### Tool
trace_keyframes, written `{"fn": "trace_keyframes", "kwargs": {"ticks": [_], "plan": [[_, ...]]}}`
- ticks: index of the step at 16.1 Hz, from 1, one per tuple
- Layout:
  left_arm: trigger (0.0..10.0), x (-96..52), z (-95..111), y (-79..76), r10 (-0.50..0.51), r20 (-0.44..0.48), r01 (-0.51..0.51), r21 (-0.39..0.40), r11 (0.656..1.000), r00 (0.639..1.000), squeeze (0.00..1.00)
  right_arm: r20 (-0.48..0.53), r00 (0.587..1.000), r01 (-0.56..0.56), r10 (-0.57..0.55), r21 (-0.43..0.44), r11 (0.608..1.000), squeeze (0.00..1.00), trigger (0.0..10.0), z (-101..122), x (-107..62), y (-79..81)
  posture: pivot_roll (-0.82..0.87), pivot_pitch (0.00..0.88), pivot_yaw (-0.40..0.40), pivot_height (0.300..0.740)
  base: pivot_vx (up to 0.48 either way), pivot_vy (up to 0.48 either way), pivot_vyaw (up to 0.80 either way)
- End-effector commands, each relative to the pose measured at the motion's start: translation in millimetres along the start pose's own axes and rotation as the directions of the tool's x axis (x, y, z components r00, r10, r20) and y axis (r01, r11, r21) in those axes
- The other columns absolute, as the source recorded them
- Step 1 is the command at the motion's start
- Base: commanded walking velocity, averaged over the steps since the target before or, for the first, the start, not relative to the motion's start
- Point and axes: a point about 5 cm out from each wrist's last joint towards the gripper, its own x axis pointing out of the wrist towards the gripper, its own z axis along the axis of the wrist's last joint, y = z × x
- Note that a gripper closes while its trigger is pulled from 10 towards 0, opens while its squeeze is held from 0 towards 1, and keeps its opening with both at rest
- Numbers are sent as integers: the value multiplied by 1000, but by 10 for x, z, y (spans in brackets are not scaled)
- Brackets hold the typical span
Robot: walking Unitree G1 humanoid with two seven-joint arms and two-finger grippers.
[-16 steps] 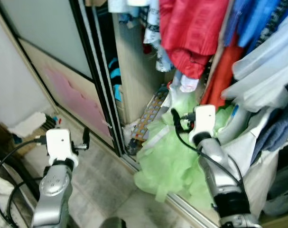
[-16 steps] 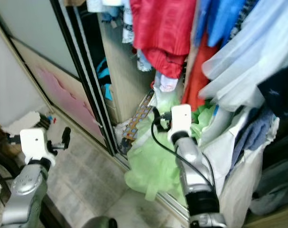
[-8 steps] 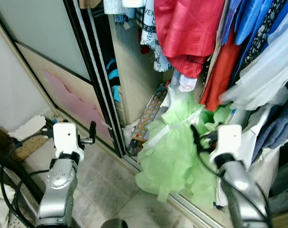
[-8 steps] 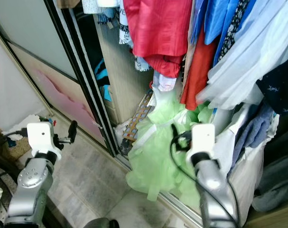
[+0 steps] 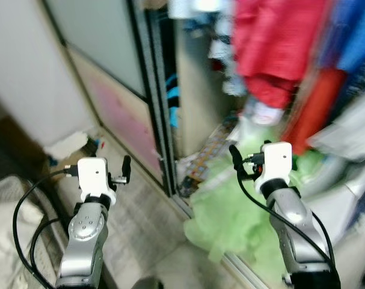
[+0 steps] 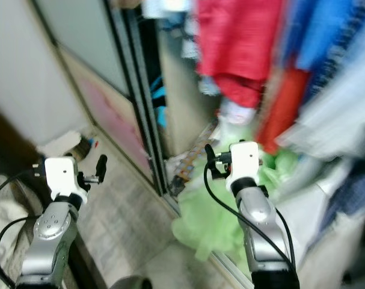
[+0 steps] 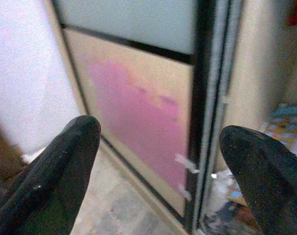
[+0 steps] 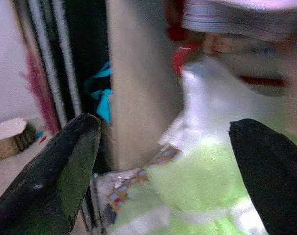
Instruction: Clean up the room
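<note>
Our right gripper [image 8: 163, 161] hangs with fingers spread wide and empty just above the green dress [image 5: 242, 211], which spills from the wardrobe bottom onto the floor [image 5: 140, 235]. Our left gripper [image 7: 158, 166], equally wide, faces the sliding door [image 5: 116, 102]. Beyond, blurred red garments [image 5: 272, 48] hang over the dress.

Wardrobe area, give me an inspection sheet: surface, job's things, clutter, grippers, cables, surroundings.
Surface: pale tiled floor, blurred.
Job's things: green garment spilling from the wardrobe over the door track onto the floor.
Clutter: patterned flat item at the wardrobe's bottom; white wad by the wall.
Grippers: left gripper open, empty, facing the sliding door; right gripper open, empty, above the green garment.
Cables: black cable looping beside the left arm; another along the right arm.
Surroundings: hanging red garment, blue clothes.
</note>
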Motion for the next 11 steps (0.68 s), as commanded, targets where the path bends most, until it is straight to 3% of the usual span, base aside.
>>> {"fn": "trace_keyframes", "kwargs": {"ticks": [1,5,7,11], "plan": [[10000,-40,-25,75,27,-16,-27,18,999,1000,0,7,999,-36,36,2,999,0,10000,19,37,77,-86,0,44,740,0,0,800],[10000,-61,-4,165,98,-20,-96,82,992,995,0,14,999,-42,42,10,999,0,10000,46,185,82,-42,0,23,740,0,0,800],[10000,-105,34,187,142,-20,-141,32,989,990,0,34,996,-77,77,18,997,0,10000,103,295,139,-9,0,-8,740,0,0,662],[10000,-75,172,248,221,14,-220,-13,975,975,0,71,987,-148,147,7,989,0,10000,252,503,270,31,0,-66,740,0,0,0]]}}
